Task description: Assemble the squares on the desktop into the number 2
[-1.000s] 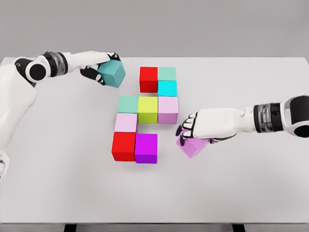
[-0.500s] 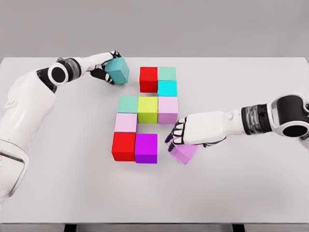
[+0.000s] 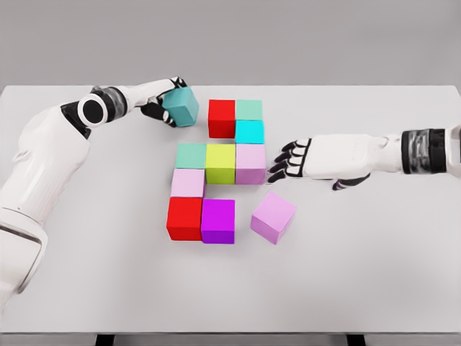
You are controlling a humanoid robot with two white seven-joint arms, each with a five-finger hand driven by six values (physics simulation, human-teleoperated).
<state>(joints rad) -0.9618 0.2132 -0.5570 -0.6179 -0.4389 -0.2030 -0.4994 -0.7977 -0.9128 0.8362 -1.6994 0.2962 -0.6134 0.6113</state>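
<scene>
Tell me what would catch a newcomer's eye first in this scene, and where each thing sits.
First, the cluster of bright cubes mid-table, nearly forming a 2, with a red cube at its top left. Next, the left hand holding a teal cube just left of that red cube. Then a loose lilac cube, tilted out of line, right of the magenta cube in the bottom row, with the right hand open above it.

Single head-mounted view, looking forward and steeply down from above the near edge of the tabletop (image 3: pixel 374 288). Most of the white surface fits in frame at moderate range, its far edge running across the upper part below a plain grey backdrop. One arm enters from the left border, the other from the right. No second view is supplied.
</scene>
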